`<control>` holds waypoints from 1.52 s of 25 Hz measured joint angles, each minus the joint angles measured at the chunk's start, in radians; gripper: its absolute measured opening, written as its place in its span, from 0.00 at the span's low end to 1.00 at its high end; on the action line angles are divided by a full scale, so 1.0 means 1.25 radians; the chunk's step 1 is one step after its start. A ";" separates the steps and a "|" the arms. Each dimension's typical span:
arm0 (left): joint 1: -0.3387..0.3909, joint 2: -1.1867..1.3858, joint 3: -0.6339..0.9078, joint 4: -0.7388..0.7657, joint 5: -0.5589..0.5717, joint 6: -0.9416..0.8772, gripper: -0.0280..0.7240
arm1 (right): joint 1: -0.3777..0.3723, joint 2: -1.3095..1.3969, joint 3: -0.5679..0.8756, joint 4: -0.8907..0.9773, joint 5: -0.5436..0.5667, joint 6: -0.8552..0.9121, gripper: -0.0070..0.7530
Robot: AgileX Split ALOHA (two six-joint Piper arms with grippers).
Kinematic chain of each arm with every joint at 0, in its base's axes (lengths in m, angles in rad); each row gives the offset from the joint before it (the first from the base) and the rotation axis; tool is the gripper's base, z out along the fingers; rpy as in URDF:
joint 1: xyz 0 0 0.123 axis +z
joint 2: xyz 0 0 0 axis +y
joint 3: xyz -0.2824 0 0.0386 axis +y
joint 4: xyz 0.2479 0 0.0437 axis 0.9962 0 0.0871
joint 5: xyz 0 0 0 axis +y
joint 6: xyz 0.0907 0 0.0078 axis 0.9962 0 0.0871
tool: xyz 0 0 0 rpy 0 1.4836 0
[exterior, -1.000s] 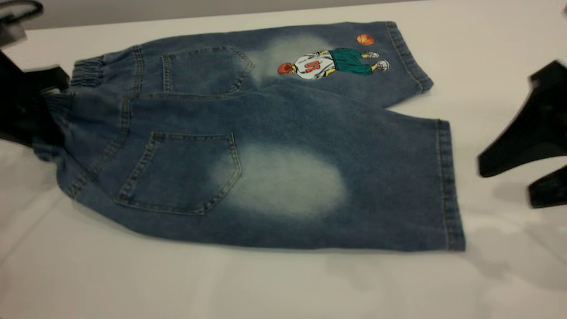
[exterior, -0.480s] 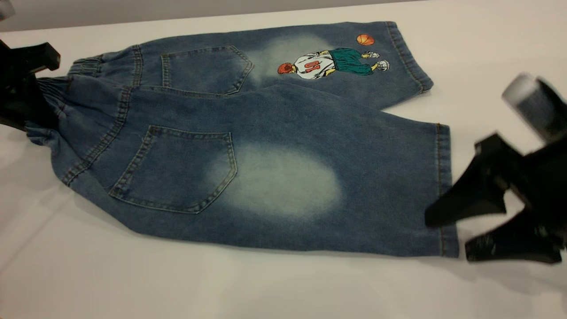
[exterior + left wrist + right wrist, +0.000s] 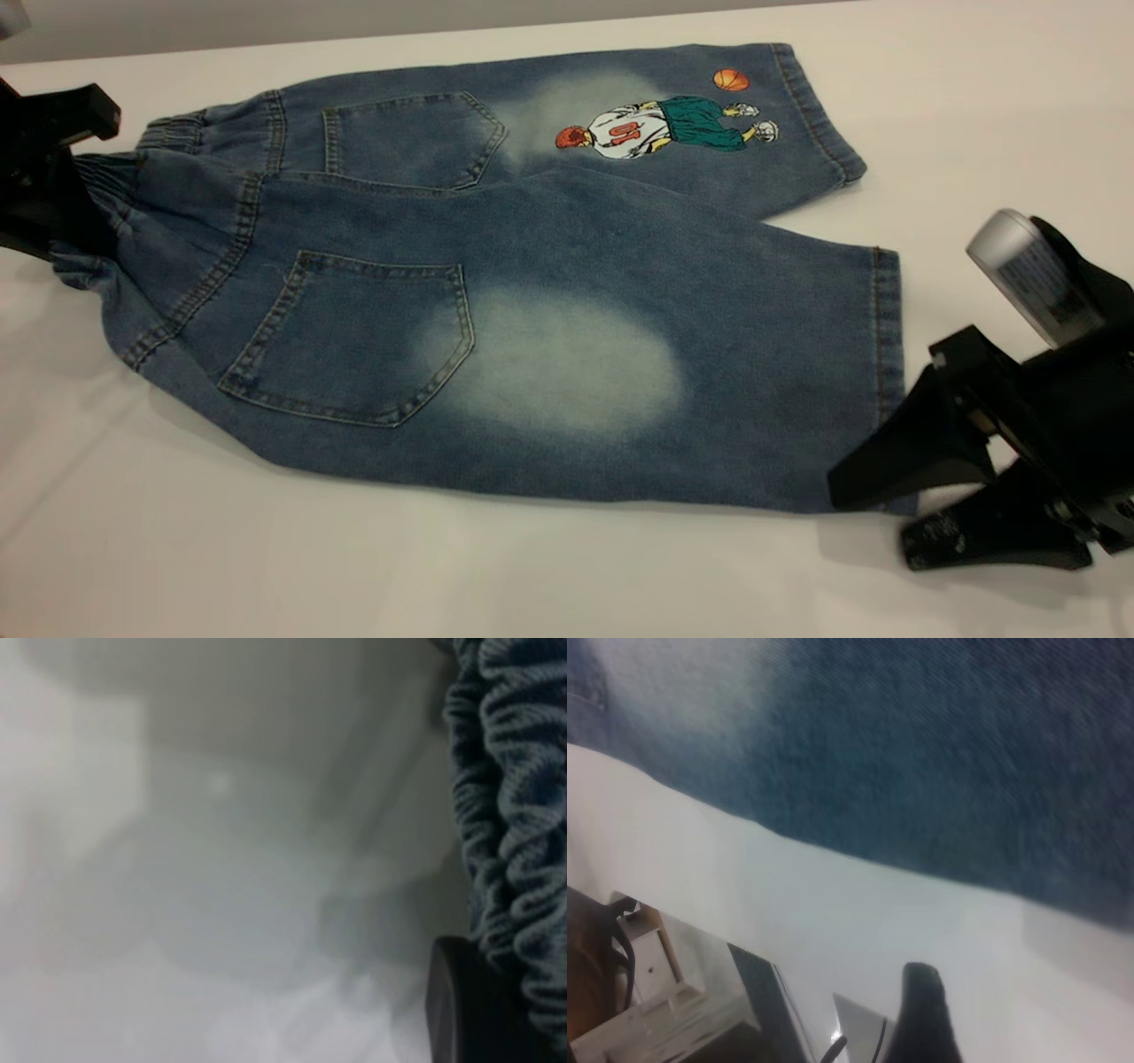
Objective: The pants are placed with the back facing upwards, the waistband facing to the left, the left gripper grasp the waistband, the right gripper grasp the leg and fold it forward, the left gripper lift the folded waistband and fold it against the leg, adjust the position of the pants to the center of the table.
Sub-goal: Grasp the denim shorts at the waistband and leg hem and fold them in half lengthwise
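The blue denim pants (image 3: 549, 248) lie back-up on the white table (image 3: 443, 576), with the ruched waistband (image 3: 111, 177) at the left. My left gripper (image 3: 49, 190) is at the far left edge, shut on the waistband (image 3: 514, 797), which bunches against its black finger (image 3: 461, 1010) and is lifted slightly. The plain leg (image 3: 567, 363) with the oval faded patch is the nearer one. My right gripper (image 3: 873, 525) is open at the near corner of this leg's hem: one finger lies over the hem, the other (image 3: 926, 1019) rests on the table. The printed leg (image 3: 664, 124) lies farther back.
A silver cylinder (image 3: 1032, 275) sits on top of the right gripper. The table's far edge meets a grey wall (image 3: 266, 22). In the right wrist view, a pale frame (image 3: 647, 1001) shows beyond the table's near edge. Bare tabletop runs along the front.
My right gripper has come in from the right and dropped to the near corner of the leg hem. The left gripper raised the waistband slightly, then held still.
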 joint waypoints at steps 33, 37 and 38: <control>0.000 -0.013 0.029 0.008 0.046 0.028 0.20 | 0.000 -0.002 -0.057 0.006 -0.047 -0.010 0.02; 0.000 -0.048 0.091 -0.005 0.034 0.041 0.20 | 0.000 -0.005 -0.010 0.008 -0.039 -0.016 0.02; 0.000 -0.060 0.104 -0.010 0.034 0.041 0.20 | 0.000 -0.010 0.001 0.008 -0.031 -0.016 0.02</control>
